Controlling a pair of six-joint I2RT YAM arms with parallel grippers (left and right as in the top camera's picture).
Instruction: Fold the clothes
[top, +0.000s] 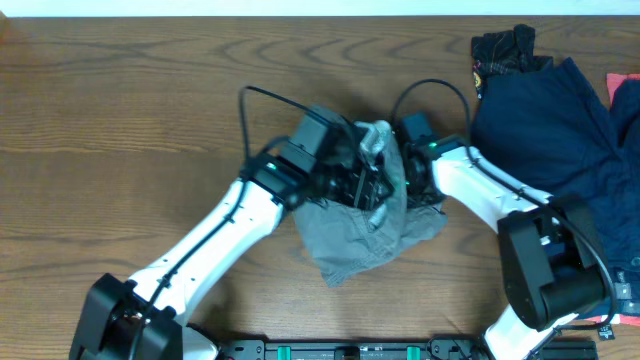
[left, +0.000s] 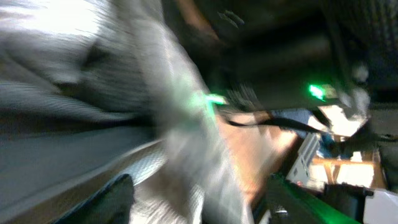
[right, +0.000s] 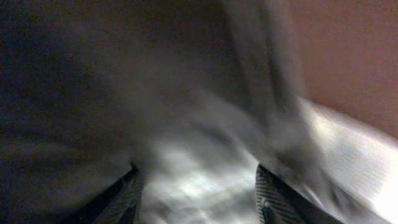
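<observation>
Overhead, the olive-grey shorts (top: 365, 235) sit just right of the middle of the frame. They're a rumpled heap on the wooden bench (top: 120, 120), with a pale bunch of the lining pulled up at the top of the heap. The left arm (top: 220, 235) comes in from the lower left and the right arm (top: 480, 185) from the lower right, and both wrists meet right at that raised bunch, so the cloth hides the tips from above. The left wrist view is badly smeared. The left fingers (left: 106, 202) show as dark shapes at the bottom edge, standing apart, with a strip of grey fabric running down between them, but I can't tell whether they actually pinch it. Same story on the right wrist: the right fingers (right: 124, 196) sit apart at the bottom corners with blurry grey cloth filling the gap and the brown bench showing at the upper right, so the grip isn't readable either. Off in the upper right of the overhead there's a navy garment (top: 560, 130) spread out, well apart from the shorts, and a black garment (top: 505, 50) crumpled at its top edge.
</observation>
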